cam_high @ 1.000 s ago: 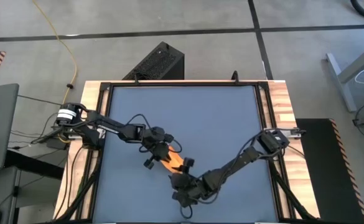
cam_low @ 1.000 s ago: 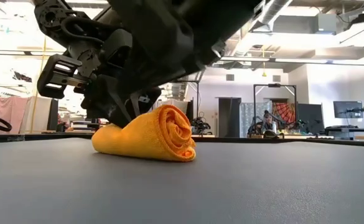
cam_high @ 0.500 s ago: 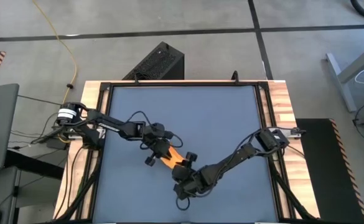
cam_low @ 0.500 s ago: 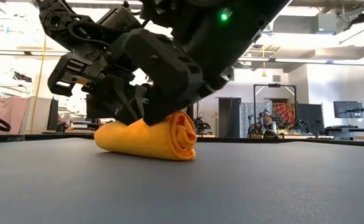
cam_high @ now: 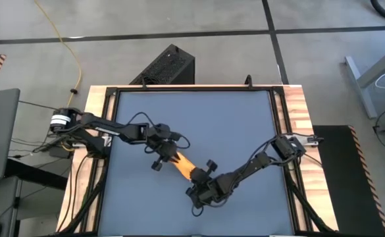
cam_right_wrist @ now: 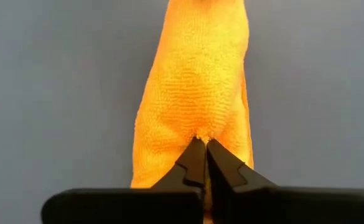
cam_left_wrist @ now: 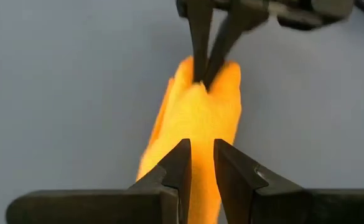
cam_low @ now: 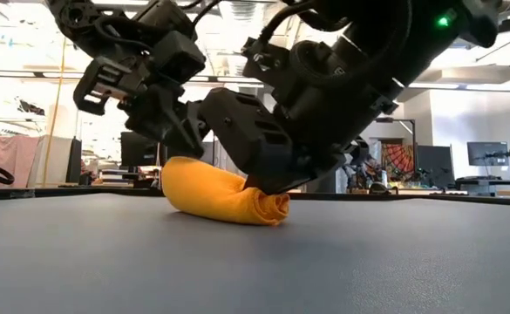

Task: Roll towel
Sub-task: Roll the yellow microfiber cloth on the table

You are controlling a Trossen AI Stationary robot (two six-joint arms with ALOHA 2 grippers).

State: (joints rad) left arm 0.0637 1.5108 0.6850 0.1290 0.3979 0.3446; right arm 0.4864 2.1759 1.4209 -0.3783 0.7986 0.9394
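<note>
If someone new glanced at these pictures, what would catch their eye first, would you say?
The bright yellow-orange towel, rolled into a log near the middle of the blue-grey table. The left gripper pinches one end of it and the right gripper the other, both arms meeting over it.

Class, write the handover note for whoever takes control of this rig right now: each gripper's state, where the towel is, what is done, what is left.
Left gripper: fingers nearly closed on one end of the towel.
Right gripper: shut, pinching the other end.
Towel: a tight roll with its left end held up off the blue-grey table, near its middle-front.
Done: the rolling looks complete.
Left: probably release both ends, lift clear, and check that the roll holds.
</note>
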